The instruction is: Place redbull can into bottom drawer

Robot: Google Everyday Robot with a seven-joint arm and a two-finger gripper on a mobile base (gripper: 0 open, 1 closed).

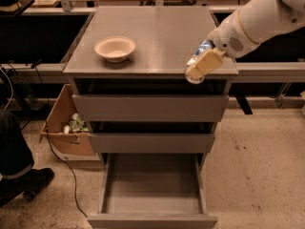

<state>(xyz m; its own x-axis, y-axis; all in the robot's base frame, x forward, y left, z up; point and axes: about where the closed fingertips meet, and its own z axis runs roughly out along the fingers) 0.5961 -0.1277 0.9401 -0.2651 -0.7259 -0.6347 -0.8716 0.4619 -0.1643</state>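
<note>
My gripper (200, 66) hangs over the front right edge of the grey cabinet top (157, 37). Its beige fingers (206, 63) are shut on the redbull can (198, 56), a slim blue and silver can held tilted, with its base pointing down and forward. The white arm reaches in from the upper right. The bottom drawer (152, 187) is pulled out below, and its grey tray has nothing in it. The can is well above the drawer and slightly to its right.
A beige bowl (115, 48) sits on the cabinet top at the left. The two upper drawers (150, 109) are only slightly out. A cardboard box (69, 128) with items stands on the floor at the left, beside a cable and a person's leg and shoe (19, 171).
</note>
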